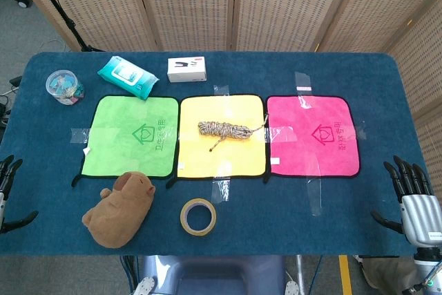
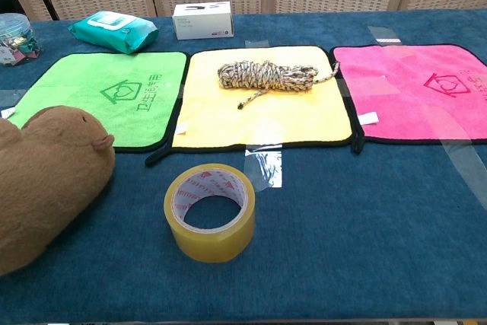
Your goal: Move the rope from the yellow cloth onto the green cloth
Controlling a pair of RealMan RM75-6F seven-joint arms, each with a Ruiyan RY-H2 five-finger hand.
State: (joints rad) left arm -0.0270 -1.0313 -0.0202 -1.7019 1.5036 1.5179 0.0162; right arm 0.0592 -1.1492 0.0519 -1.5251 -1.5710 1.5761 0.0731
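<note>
Rope [image 1: 226, 130], a soft, light, floppy bundle on yellow cloth [image 1: 222, 160], lies well ahead-left of empty, spread right hand [image 1: 414, 198]; best gripped mid-coil, loose tails likely dragging toward green cloth [image 1: 128, 136].

Three cloths lay in a row on the table [image 1: 331, 74] — one green cloth [image 1: 128, 136], one yellow cloth [image 1: 222, 153], one pink cloth [image 1: 314, 136]. On the yellow one sat a single bundled rope [image 1: 224, 130]. There was one roll of tape [image 1: 198, 216], one brown plush animal [image 1: 121, 208], one packet of wipes [image 1: 128, 77], one small white box [image 1: 186, 69] and one clear jar [image 1: 62, 86] of small bits I could not count. Two robot hands showed at the table's near corners — one left hand [image 1: 7, 181] and one right hand [image 1: 414, 195].
</note>
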